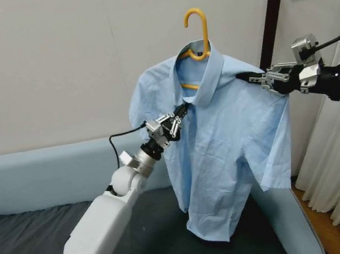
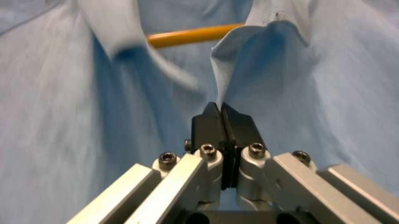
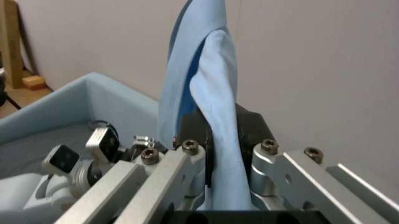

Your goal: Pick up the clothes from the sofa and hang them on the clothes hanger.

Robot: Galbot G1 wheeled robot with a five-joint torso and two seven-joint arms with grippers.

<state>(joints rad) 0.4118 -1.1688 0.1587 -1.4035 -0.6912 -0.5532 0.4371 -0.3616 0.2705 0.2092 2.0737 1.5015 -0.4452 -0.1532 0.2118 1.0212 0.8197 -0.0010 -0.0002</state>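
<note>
Pinching blue shirt (image 1: 226, 143), draped on yellow hanger (image 1: 197, 27): left gripper (image 1: 181, 113) nipped shut on placket just below hanger, right gripper (image 1: 250, 77) clamped on shoulder beside it. Probably light, limp, slippy; best gripped at collar or seams.

No writing, number or brand mark can be read in any view. The blue shirt (image 1: 224, 137) and the yellow hanger (image 1: 205, 32) show plain surfaces, without a readable label.
</note>
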